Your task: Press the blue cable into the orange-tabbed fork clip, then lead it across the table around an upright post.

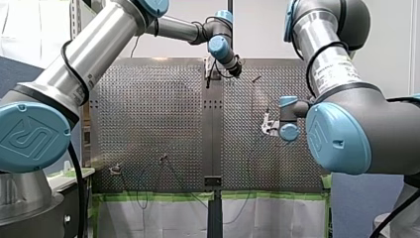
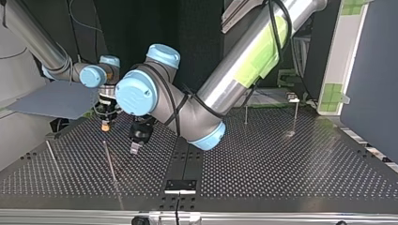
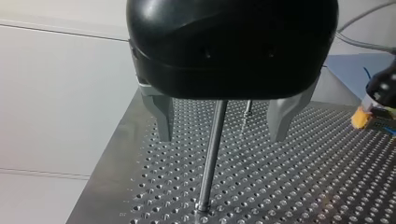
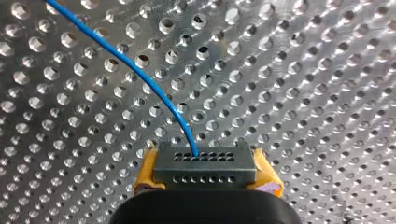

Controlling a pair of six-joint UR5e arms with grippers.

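My left gripper (image 3: 220,136): released, upright post (image 3: 211,158) showing between its fingers. My right gripper (image 4: 205,170): yellow pads either side of a grey block with holes, blue cable (image 4: 140,74) running to it.

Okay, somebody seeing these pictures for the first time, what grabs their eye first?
The blue cable arcing over the perforated table into my right gripper, between yellow pads. Next, in the left wrist view, an upright post framed by the open fingers of my left gripper.

Thin blue cable (image 4: 159,95) curves; metal post (image 3: 211,158) stands upright.
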